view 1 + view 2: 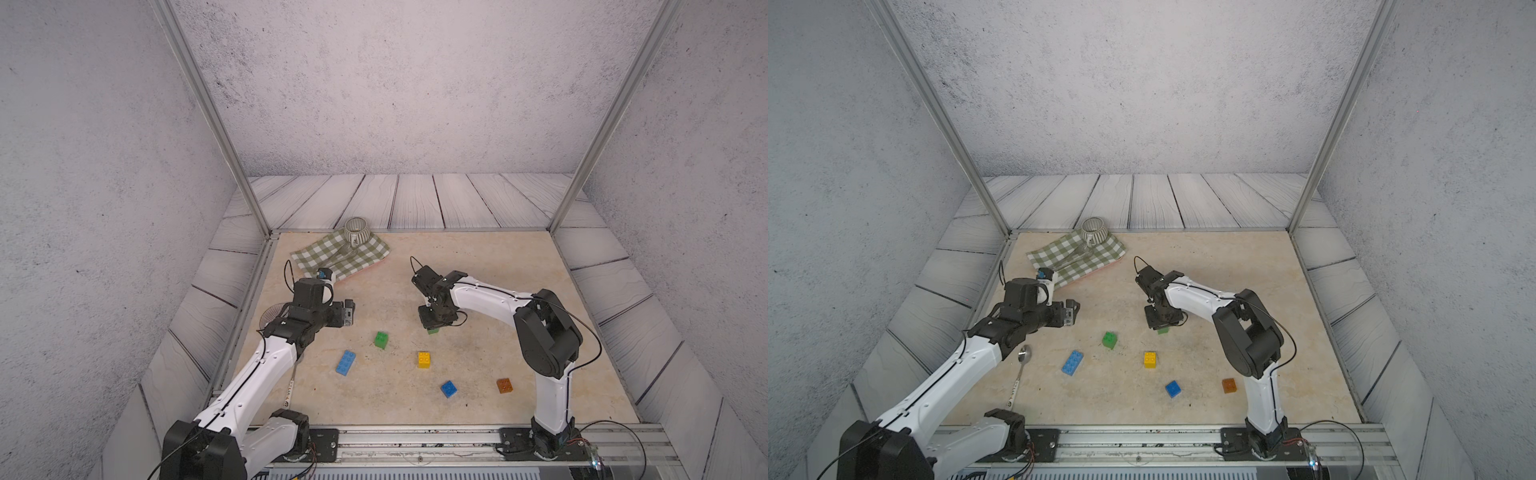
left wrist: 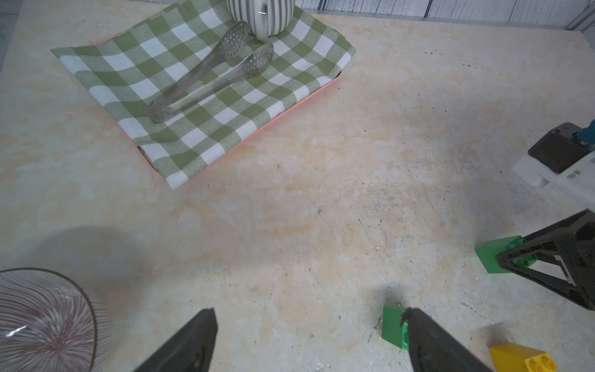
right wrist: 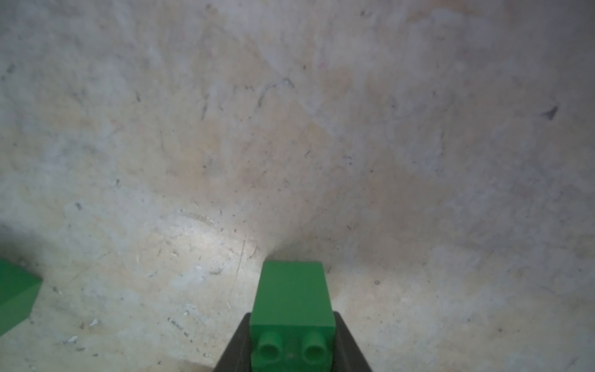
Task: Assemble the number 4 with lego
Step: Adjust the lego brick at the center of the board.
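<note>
My right gripper [image 3: 291, 341] is shut on a green lego brick [image 3: 291, 299] that rests on the table near its middle [image 1: 433, 331], studs facing the wrist camera. A second green brick [image 1: 381, 340] stands to its left. Nearer the front lie a long light-blue brick [image 1: 345, 363], a yellow one [image 1: 424, 359], a dark blue one [image 1: 449, 389] and an orange-brown one [image 1: 504, 385], all apart. My left gripper [image 1: 349, 311] hovers open at the left, nothing between its fingers [image 2: 428, 335]. The number 4 is out of view.
At the back left a green checked cloth [image 1: 340, 255] carries metal tongs [image 2: 209, 74] and a striped mug [image 1: 357, 230]. A striped glass bowl [image 2: 42, 319] sits under my left arm, and a spoon [image 1: 1019, 374] lies by the left edge.
</note>
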Robot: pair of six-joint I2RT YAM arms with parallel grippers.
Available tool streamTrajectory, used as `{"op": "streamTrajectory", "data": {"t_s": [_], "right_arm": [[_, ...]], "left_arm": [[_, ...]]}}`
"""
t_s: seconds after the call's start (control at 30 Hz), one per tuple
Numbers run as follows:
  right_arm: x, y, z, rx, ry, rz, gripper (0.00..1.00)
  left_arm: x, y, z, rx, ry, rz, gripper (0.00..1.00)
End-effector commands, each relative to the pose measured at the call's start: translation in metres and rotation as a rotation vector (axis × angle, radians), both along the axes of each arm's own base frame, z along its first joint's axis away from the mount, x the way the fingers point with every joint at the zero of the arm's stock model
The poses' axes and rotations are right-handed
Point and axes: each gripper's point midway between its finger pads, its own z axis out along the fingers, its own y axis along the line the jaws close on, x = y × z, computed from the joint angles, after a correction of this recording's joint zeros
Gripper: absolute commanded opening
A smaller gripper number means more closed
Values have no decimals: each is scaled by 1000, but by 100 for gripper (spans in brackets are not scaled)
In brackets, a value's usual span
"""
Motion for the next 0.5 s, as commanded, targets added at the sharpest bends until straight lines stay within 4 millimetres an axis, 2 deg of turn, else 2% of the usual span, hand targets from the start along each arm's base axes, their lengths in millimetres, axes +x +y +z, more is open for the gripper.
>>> {"op": "streamTrajectory", "data": {"t_s": [0.0,0.27,0.47], "right_arm": [[-11,-11,-11,-71,40,-151,12],[-14,-15,-13,-85,50,-189,19],[-12,-14,-8,-77,40,-195,32]], "left_arm": [[-3,3,2,11,-3,20,94],[-6,5,4,17,-7,33,96],[-6,6,4,23,-11,39,97]]}}
